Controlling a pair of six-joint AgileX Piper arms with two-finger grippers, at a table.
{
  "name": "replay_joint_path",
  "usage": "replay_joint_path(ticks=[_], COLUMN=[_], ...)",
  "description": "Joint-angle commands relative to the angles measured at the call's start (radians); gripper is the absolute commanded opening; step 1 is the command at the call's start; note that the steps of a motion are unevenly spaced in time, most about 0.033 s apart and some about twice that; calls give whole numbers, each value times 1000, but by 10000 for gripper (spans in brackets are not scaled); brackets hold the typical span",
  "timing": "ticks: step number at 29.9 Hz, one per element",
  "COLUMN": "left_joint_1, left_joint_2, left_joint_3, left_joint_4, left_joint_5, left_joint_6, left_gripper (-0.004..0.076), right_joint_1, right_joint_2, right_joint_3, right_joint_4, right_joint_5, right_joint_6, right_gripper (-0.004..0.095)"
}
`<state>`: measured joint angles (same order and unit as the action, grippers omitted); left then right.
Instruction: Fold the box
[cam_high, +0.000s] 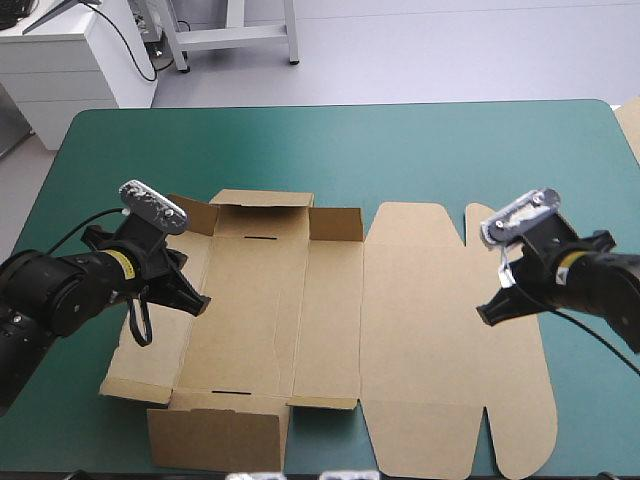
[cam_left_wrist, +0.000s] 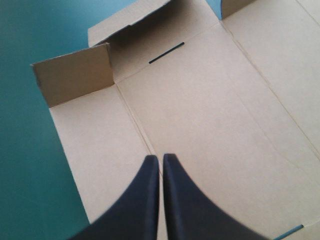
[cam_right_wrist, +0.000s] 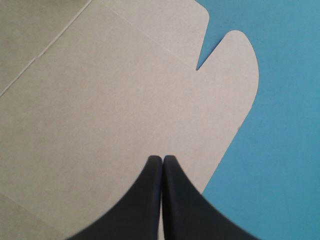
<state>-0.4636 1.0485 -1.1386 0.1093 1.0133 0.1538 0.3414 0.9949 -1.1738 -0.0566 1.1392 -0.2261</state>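
The table (cam_high: 400, 150), under its teal-green cover, fills most of the high view. The brown box (cam_high: 330, 310) lies on it as a cut sheet, from the centre toward the 6 o'clock edge. Its 3 o'clock half, the lid panel (cam_high: 440, 330), lies flat. On its 9 o'clock half the far wall (cam_high: 262, 215) at 12 o'clock and a near flap (cam_high: 215, 435) at 6 o'clock stand partly raised, and a small corner flap (cam_high: 195, 215) is tilted up.

The left claw (cam_high: 200, 303) hangs over the box's 9 o'clock side. In its own view the black fingers meet in a closed arch (cam_left_wrist: 160, 157) holding nothing, above a crease in the board (cam_left_wrist: 210, 115). A dark slot (cam_left_wrist: 166, 53) lies ahead.

The right claw (cam_high: 487, 315) hangs over the lid's 3 o'clock edge, also pressed closed and empty (cam_right_wrist: 162, 159), with a rounded tab (cam_right_wrist: 235, 65) of the board ahead of it.
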Motion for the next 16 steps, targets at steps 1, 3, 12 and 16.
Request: replay_joint_path(ticks=[1,3,12,16], left_joint_1=[-7,-7,108,298], left_joint_2=[28,57,168,177], left_joint_3=[-73,-105,-246,-262], left_joint_4=[-52,-88,-295,-449], left_joint_5=[-19,-5,126,204], left_joint_6=[50,85,216,326], left_gripper=[18,18,18,18], right_joint_1=[-7,-7,-7,-7], right_joint_2=[-119,-180,-366,-394], right_joint_3=[47,89,239,278], right_joint_4=[-11,-11,-7,-7], right_joint_5=[-47,-45,-45,-47], right_joint_6=[28,54,98,105], right_gripper=[-19,-19,-21,-21])
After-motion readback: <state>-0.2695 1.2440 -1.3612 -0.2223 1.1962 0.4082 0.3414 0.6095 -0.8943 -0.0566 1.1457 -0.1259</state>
